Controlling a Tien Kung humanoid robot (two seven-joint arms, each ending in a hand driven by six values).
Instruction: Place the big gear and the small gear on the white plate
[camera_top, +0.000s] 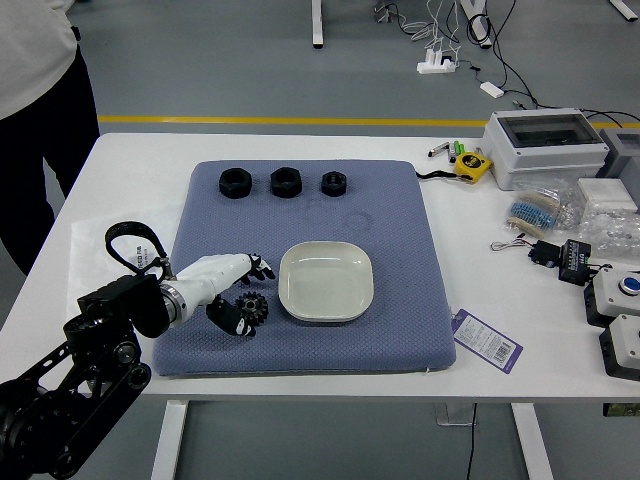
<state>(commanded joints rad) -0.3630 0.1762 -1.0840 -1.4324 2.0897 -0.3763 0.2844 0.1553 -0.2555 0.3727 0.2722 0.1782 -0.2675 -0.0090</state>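
Black toothed gear (252, 308) waits beside the smooth white plate (325, 282).
My black-and-white left hand (214, 279) is open around it. No gear is on yet; I see just one.

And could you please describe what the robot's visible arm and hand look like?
The left arm is black with rounded joint housings. Its hand is mostly white, with black patches on the fingers; a pale metallic band sits at the wrist, and a thick black cable loops beside it.
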